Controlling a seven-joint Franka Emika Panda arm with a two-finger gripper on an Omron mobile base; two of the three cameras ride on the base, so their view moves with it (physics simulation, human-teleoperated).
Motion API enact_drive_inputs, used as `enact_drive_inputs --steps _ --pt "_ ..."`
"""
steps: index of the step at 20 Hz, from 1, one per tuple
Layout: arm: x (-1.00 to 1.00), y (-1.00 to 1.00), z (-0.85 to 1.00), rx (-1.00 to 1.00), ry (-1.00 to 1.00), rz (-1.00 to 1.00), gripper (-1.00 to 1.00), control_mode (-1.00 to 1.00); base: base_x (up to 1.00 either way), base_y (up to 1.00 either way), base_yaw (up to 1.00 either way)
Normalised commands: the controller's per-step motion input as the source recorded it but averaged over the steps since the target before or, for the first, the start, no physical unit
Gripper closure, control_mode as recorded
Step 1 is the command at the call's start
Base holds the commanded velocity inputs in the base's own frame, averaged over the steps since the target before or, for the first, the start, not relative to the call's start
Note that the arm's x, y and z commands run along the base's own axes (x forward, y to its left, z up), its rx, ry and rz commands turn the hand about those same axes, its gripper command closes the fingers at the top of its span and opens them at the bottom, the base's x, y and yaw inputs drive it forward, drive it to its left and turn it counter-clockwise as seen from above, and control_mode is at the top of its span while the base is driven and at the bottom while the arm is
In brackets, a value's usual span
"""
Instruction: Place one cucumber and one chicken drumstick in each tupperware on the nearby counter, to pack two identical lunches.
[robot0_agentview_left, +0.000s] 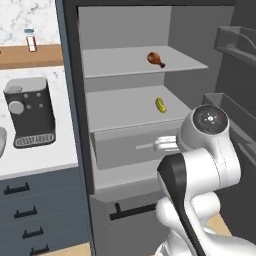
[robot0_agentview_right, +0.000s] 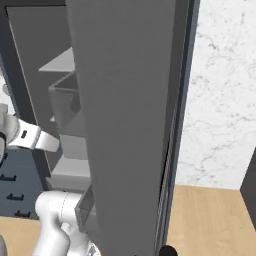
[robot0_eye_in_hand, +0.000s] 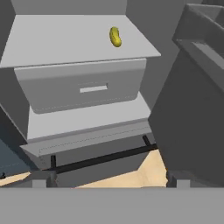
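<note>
An open grey fridge (robot0_agentview_left: 150, 100) fills the middle of the left base view. The chicken drumstick (robot0_agentview_left: 155, 59) lies on the upper shelf (robot0_agentview_left: 120, 62), towards its right side, meat end to the left and the thin bone pointing right and down. One shelf lower (robot0_agentview_left: 125, 107), a small yellow-green cucumber (robot0_agentview_left: 160, 105) lies near the right edge, close to the front lip. In the hand view the same cucumber (robot0_eye_in_hand: 115, 36) sits on that shelf above a closed grey drawer (robot0_eye_in_hand: 83, 87) with a pale slot handle, and below that a lower drawer front with a black bar handle (robot0_eye_in_hand: 100, 159).

The white arm (robot0_agentview_left: 205, 165) rises from the lower right of the left base view, its round joint level with the drawer. The hand reaches forward towards the drawer front, and the jaws (robot0_agentview_left: 162, 144) show as a pale blur just in front of it; I cannot tell whether they are wide or narrow. They hold nothing that can be seen. In the hand view the two dark tips (robot0_eye_in_hand: 40, 183) stand far apart at the bottom corners.

Left of the fridge, the white surface (robot0_agentview_left: 55, 150) carries a dark coffee machine (robot0_agentview_left: 29, 112) over blue-grey drawers with black handles. Above it a wooden wall shelf (robot0_agentview_left: 30, 56) bears a small bottle (robot0_agentview_left: 31, 40).

The right base view is mostly taken up by the open fridge door (robot0_agentview_right: 125, 125), seen edge on, with marble wall beside it
</note>
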Motion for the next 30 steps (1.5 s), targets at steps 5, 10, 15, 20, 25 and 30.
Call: enact_drive_inputs --steps 5,10,15,20,25,30 --pt "0.0 0.0 0.0 0.0 0.0 0.0 -1.0 1.0 0.82 0.0 -0.05" --pt "0.05 -0.04 -0.03 0.0 0.0 -0.02 -1.0 -1.0 0.45 -0.02 -0.07" --pt "0.47 -0.29 -0.15 0.0 0.0 -0.08 -1.0 -1.0 0.0 0.0 0.0" --pt "0.93 -0.29 -0.37 0.02 0.0 -0.01 -1.0 -1.0 0.0 0.0 0.0" --pt "0.67 -0.24 -0.61 0.0 -0.05 0.0 -1.0 -1.0 0.0 0.0 0.0" --pt "0.6 -0.2 -0.27 0.0 -0.05 -0.02 -1.0 -1.0 0.0 0.0 0.0"
